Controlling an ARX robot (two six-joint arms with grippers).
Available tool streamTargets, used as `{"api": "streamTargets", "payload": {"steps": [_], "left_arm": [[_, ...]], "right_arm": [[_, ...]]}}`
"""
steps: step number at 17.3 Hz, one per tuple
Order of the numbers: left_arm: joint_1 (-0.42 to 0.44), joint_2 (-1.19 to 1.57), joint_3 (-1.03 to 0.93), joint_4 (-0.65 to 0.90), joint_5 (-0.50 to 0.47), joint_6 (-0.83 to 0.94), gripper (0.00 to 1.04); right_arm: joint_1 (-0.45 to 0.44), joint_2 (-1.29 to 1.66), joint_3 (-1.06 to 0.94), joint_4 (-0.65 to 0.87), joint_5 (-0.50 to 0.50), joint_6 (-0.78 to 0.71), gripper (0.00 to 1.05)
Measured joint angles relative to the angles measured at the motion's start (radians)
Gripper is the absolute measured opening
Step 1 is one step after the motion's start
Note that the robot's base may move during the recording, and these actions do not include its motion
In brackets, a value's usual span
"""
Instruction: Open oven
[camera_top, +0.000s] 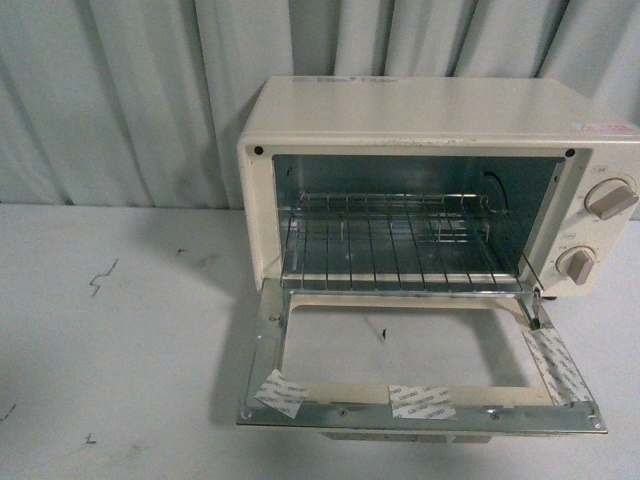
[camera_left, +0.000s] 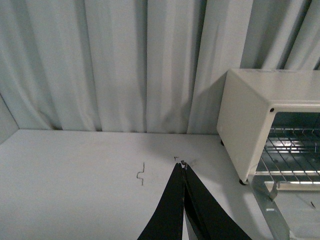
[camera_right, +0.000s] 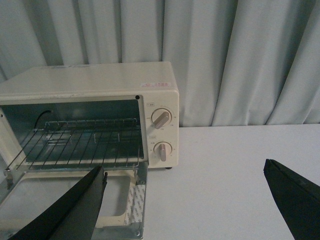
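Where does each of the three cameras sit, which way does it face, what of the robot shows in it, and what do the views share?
Front view: on the robot's body, facing the oven with its door dropped flat; no arm shows.
Left wrist view: on the left arm, facing the curtain and the oven's side; the left gripper shows, fingers together.
Right wrist view: on the right arm, facing the oven's front and knobs; the right gripper shows, fingers wide apart.
Shared: all three show the oven's wire rack.

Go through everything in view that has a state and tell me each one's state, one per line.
oven: open, nothing on its rack
oven door: dropped down flat, taped in three spots
wire rack: inside the oven, bare
left tool: shut, holding nothing
right tool: open, holding nothing
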Motion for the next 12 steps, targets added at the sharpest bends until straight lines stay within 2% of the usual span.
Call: {"api": "streamTargets", "payload": {"steps": [12], "left_arm": [[0.0,-0.163,0.0,-0.167,0.0,0.0,0.02]], "right_arm": [[0.0,0.0,0.0,0.0,0.0,0.0,0.98]]}}
